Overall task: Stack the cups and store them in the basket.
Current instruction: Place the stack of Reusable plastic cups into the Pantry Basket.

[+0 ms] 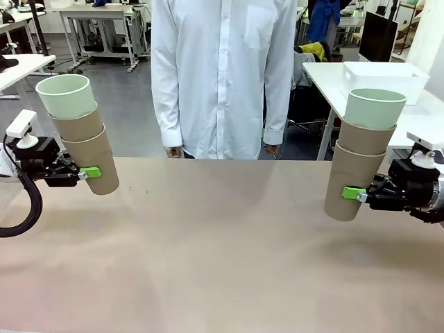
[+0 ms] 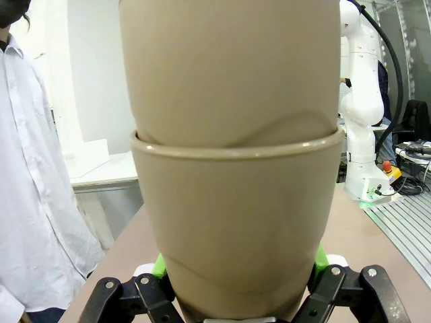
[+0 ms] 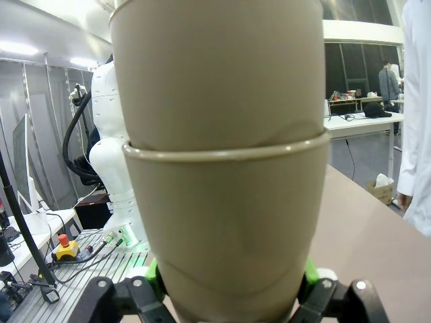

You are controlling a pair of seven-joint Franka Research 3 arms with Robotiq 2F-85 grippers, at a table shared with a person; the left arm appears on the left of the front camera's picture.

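Two stacks of cups hang above the brown table (image 1: 222, 243). The left stack (image 1: 80, 132) has a mint green cup on top of two tan ones and leans toward the left. My left gripper (image 1: 87, 173) is shut on its bottom cup (image 2: 236, 229), green pads on both sides. The right stack (image 1: 364, 149) has the same order and tilts slightly right. My right gripper (image 1: 355, 194) is shut on its lowest tan cup (image 3: 225, 229). A white basket (image 1: 385, 80) sits on a white side table at the far right, behind the right stack.
A person in a white shirt (image 1: 222, 76) stands at the table's far edge, hands hanging at the sides. White tables and equipment fill the room behind. The other arm's white base (image 2: 363, 101) shows in each wrist view.
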